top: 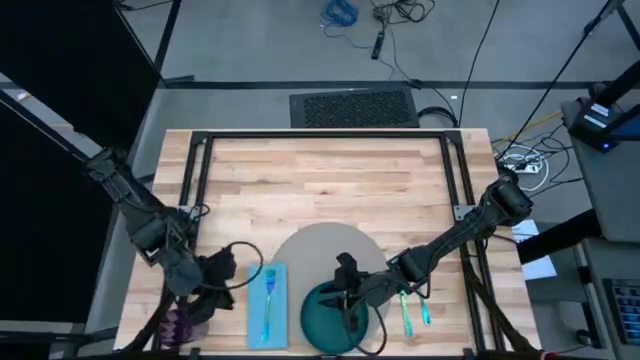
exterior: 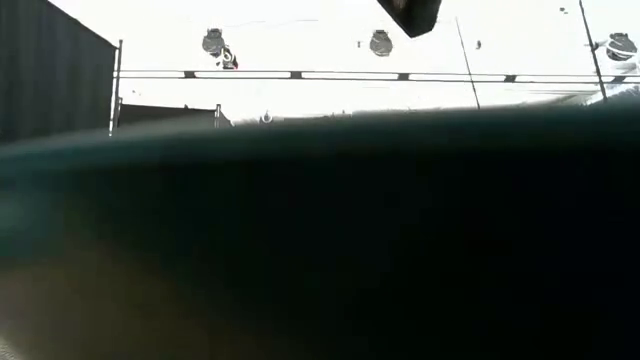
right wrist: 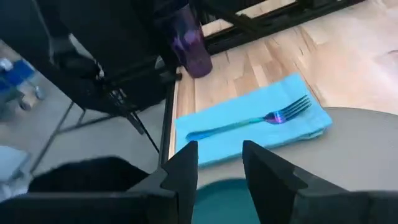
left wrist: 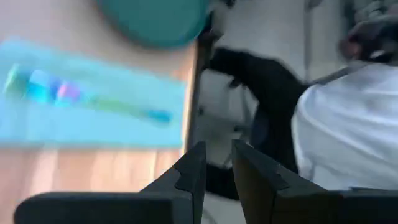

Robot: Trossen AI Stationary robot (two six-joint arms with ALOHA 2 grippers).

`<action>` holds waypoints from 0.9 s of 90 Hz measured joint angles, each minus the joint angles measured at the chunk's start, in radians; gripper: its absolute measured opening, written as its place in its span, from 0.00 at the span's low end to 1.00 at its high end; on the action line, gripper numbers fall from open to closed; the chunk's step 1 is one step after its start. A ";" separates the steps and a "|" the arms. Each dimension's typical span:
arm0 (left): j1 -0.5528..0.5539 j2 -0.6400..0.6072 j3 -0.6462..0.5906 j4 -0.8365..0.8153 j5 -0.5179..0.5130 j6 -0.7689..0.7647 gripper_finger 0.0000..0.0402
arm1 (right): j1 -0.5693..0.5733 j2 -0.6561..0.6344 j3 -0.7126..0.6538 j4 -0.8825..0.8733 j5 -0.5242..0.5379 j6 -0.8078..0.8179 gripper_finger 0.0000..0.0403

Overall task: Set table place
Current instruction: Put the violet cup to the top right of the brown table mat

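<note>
Hovering over the teal plate [top: 322, 318] at the counter's [top: 330, 180] near edge, the right end effector [top: 347, 290] had its fingers parted, gripping nothing. Just beside lay the blue napkin [top: 266, 300] carrying a fork [right wrist: 258, 119], overlapping the grey mat [top: 325, 245]. Two more cutlery pieces [top: 414, 310] lay under the right arm. Beyond the napkin, the left end effector [top: 205, 290], fingers slightly apart, hung near the purple cup [top: 182, 322].

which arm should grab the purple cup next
Left. The cup stands far left, with the left jaws close beside it. The right jaws are over the plate, on the far side of the napkin from the cup, so that arm would probably have to cross the napkin.
</note>
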 joint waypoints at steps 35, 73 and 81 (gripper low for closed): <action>-0.248 -0.126 0.056 -0.436 -0.044 -0.332 0.15 | -0.114 0.193 0.198 0.046 -0.288 -0.039 0.28; -0.395 -0.003 0.053 -0.341 -0.050 -0.567 0.15 | -0.119 0.221 0.228 -0.027 -0.312 -0.046 0.28; -0.397 0.045 0.053 -0.344 -0.045 -0.567 0.15 | -0.120 0.221 0.228 -0.036 -0.311 -0.056 0.28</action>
